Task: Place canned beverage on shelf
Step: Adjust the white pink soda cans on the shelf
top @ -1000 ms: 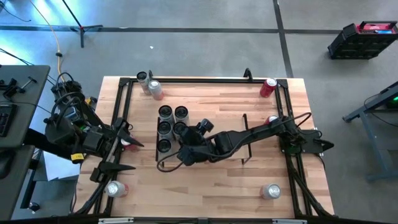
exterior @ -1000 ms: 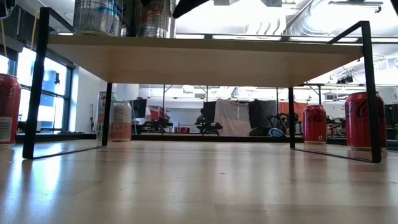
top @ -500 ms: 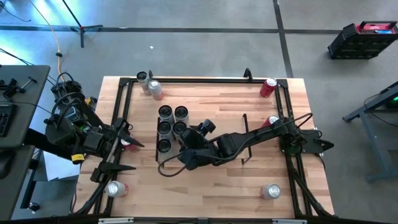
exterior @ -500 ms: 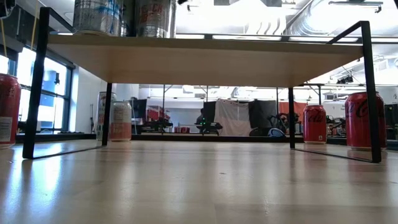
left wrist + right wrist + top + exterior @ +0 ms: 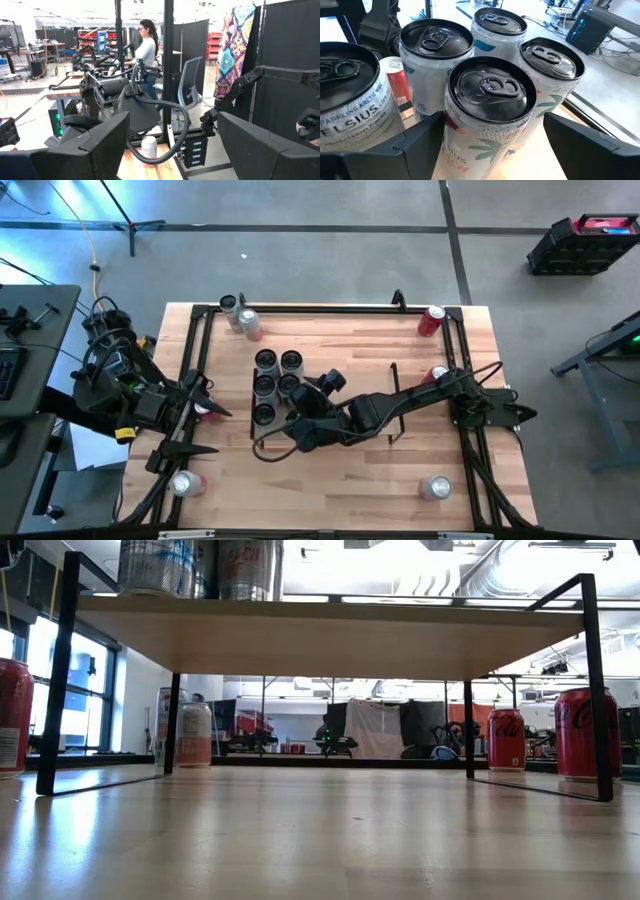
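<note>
Cans, five in number, grouped upright on the shelf near table centre, at the shelf's 9 o'clock end; seen from the low view as two can bodies standing on top of the light-wood board with black wire end frames. Right gripper positioned just at 3 o'clock of the cluster, arm reaching across the shelf from the 3 o'clock table edge; fingers spread wide, flanking the nearest can without visible contact on either side, four more can tops crowded close around and behind it. Left gripper parked at the 9 o'clock table edge, fingers spread apart and gripping nothing, a red can standing just beneath it. Loose cans elsewhere on the table: two at 11 o'clock, one red at 1 o'clock, another red at 3 o'clock beside the right arm's base, one silver at 7 o'clock, one silver at 5 o'clock. Person standing in the room beyond, visible in the left wrist view.
</note>
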